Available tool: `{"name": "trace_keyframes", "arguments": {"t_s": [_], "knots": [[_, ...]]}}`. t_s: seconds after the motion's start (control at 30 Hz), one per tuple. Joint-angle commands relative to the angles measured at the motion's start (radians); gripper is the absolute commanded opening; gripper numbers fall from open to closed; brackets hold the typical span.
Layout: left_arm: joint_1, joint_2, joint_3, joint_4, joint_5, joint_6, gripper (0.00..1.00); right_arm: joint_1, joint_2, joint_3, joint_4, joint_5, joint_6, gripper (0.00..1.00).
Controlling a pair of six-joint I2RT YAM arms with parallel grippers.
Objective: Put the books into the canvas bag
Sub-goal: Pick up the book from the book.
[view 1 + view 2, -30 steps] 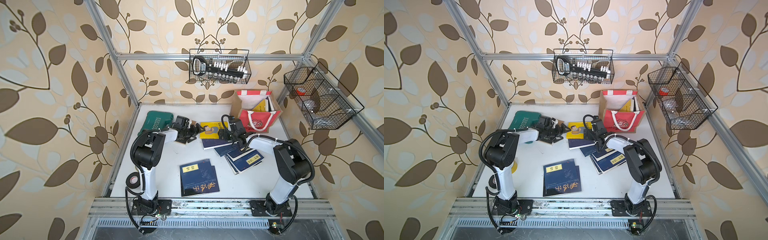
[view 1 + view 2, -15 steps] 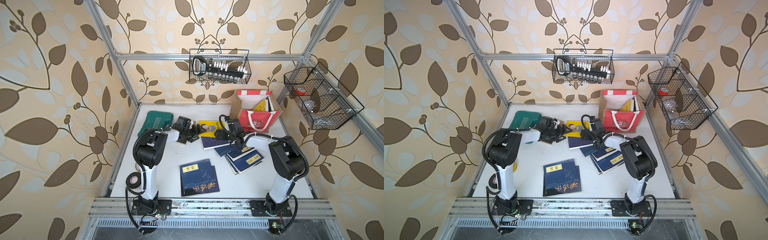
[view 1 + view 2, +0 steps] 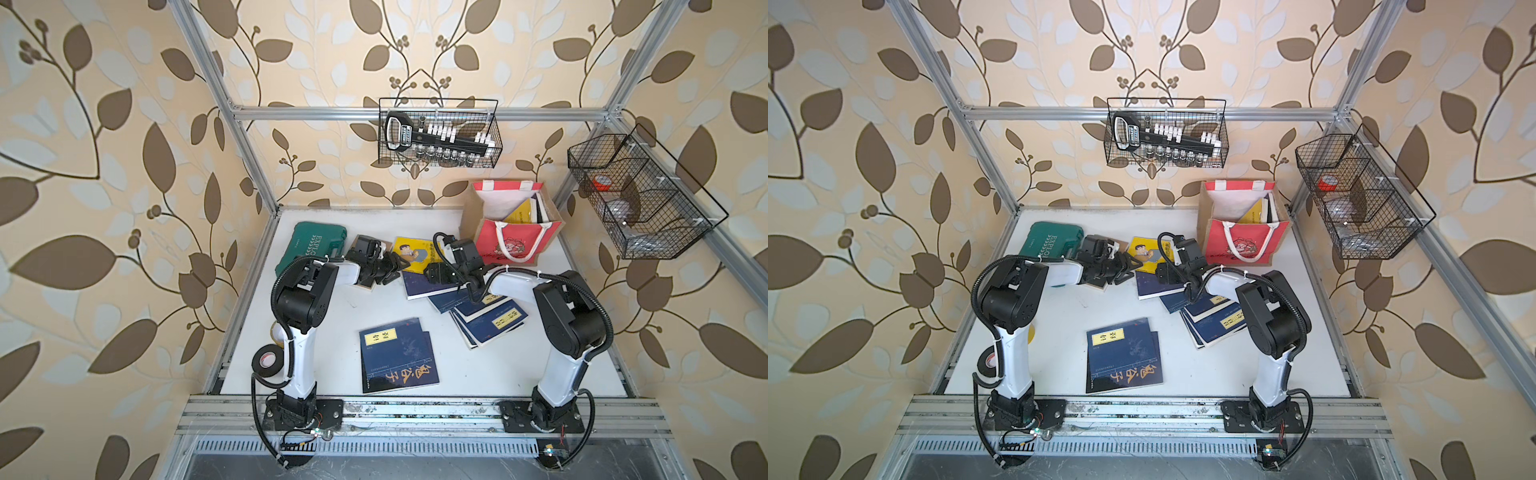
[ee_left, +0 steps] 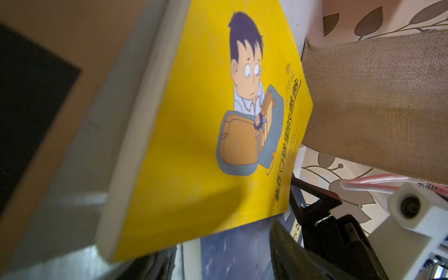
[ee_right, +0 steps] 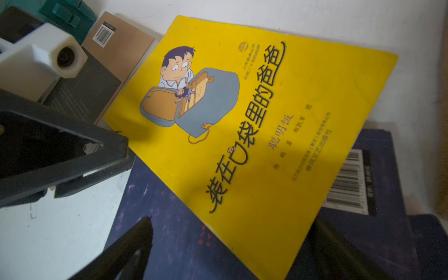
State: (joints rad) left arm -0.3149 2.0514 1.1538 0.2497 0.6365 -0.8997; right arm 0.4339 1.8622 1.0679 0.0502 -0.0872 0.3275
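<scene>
A yellow cartoon book [image 3: 415, 253] [image 3: 1148, 253] lies at the back middle of the table, overlapping a navy book [image 3: 424, 286]. My left gripper [image 3: 392, 266] [image 4: 218, 247] is at its left edge, jaws apart; the book [image 4: 206, 121] shows just beyond the fingertips. My right gripper [image 3: 432, 272] [image 5: 232, 247] is open low over the book's [image 5: 254, 121] near right corner. More navy books sit fanned at the right [image 3: 490, 320] and near the front [image 3: 395, 357]. The canvas bag [image 3: 511, 249] [image 3: 1241, 249] [image 4: 375, 97] stands at the back right with books inside.
A green tool case [image 3: 316, 245] lies at the back left, with a brown book [image 5: 116, 41] beside it under my left wrist. A black tape roll [image 3: 268, 359] sits at the front left. Wire baskets hang on the back wall [image 3: 438, 137] and the right wall [image 3: 636, 195].
My left gripper's jaws have narrowed at the yellow book's left edge. My right gripper has shifted a little left over the yellow book, staying open.
</scene>
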Motion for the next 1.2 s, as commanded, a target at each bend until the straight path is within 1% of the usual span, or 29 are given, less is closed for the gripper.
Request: {"name": "trace_keyframes", "arguments": {"t_s": [0.0,0.03,0.13,0.23,0.27,0.4,0.67,0.9,1.03,1.17], "knots": [[-0.006,-0.008,0.004,-0.003,-0.084,-0.008,0.69,0.007,0.041,0.006,-0.043,-0.034,-0.01,0.98],[-0.007,-0.014,-0.005,-0.01,-0.106,-0.008,0.7,0.008,0.04,0.006,-0.043,-0.035,-0.011,0.98],[-0.007,-0.023,-0.028,-0.005,-0.166,-0.008,0.69,0.007,0.04,0.006,-0.043,-0.034,-0.014,0.98],[-0.007,-0.011,-0.035,0.015,-0.201,-0.01,0.64,0.006,0.041,0.006,-0.045,-0.036,-0.012,0.98],[-0.007,-0.005,-0.035,0.023,-0.209,-0.014,0.59,0.007,0.04,0.006,-0.046,-0.034,-0.012,0.98],[-0.013,0.007,-0.051,0.072,-0.252,-0.027,0.49,0.006,0.038,0.002,-0.047,-0.034,-0.015,0.98],[-0.039,0.054,-0.063,0.193,-0.32,-0.066,0.42,0.009,0.05,-0.005,-0.05,-0.044,-0.019,0.98],[-0.058,0.091,-0.046,0.237,-0.361,-0.1,0.18,0.008,0.06,-0.001,-0.052,-0.056,-0.029,0.98],[-0.061,0.094,-0.041,0.243,-0.368,-0.105,0.1,0.009,0.062,-0.001,-0.053,-0.059,-0.028,0.98],[-0.061,0.066,-0.058,0.245,-0.375,-0.096,0.0,0.009,0.05,-0.004,-0.047,-0.055,-0.029,0.98]]}}
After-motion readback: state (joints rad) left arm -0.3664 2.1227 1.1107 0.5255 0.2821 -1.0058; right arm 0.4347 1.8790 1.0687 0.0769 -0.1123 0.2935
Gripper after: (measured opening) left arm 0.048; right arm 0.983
